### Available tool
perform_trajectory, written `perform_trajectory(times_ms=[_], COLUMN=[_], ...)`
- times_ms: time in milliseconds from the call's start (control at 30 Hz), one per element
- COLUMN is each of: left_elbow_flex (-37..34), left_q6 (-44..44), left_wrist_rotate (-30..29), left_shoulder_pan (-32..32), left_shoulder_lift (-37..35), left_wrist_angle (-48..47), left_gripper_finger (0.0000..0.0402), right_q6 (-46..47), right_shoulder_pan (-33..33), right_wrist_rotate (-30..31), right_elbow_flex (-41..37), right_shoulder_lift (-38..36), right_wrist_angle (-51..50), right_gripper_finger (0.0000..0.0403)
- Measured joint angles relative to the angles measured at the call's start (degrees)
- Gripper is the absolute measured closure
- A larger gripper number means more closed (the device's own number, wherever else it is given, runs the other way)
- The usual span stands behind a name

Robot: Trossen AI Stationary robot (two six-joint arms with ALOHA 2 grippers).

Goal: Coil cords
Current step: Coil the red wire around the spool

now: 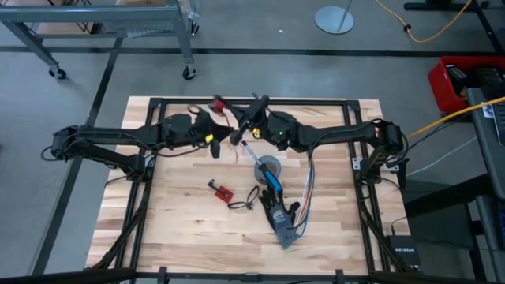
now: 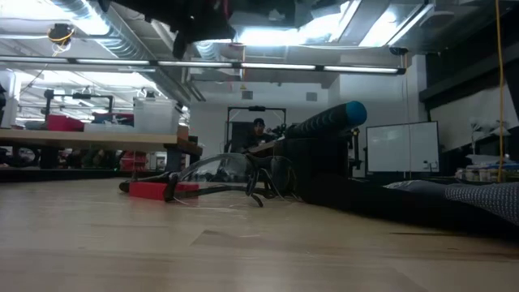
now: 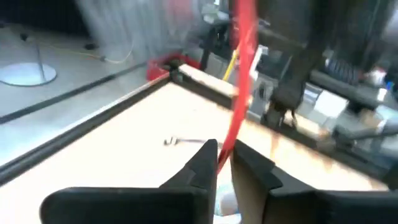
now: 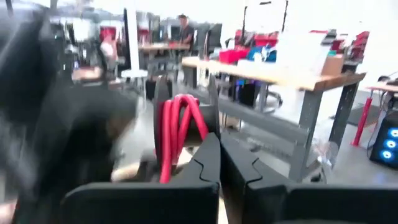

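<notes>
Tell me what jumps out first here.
Both arms meet above the table's far middle, the left gripper and right gripper each closed on a red cord, raised off the wood. Below them lie a grey tape roll, multicoloured ribbon wires and a small red board.

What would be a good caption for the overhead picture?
Two robot arms meet over the back of a wooden table, left gripper and right gripper working a red-and-black cord.

left pincer (image 1: 215, 136), right pincer (image 1: 239, 134), cords (image 1: 223, 106) between
</notes>
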Motion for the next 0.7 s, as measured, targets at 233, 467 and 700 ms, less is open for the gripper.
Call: perform_trajectory(times_ms=[233, 467, 700], left_elbow_flex=[0.1, 0.1, 0.1], left_q6=[3.9, 2.7, 4.2], left_wrist_rotate=[1.4, 1.2, 1.1], left_shoulder_pan=[0.0, 0.0, 0.0], left_shoulder_lift=[0.0, 0.0, 0.0], left_wrist_angle=[0.9, 1.1, 1.5], left_gripper_finger=[0.0299, 0.0271, 0.0270], right_q6=[-1.7, -3.2, -3.9], right_shoulder_pan=[0.0, 0.0, 0.0], right_wrist_rotate=[0.1, 0.3, 0.2], right_elbow_flex=[0.4, 0.4, 0.4], right_shoulder_lift=[-1.0, -2.8, -4.4], right_wrist_angle=[-1.0, -1.3, -1.0], right_gripper_finger=[0.0403, 0.0403, 0.0403])
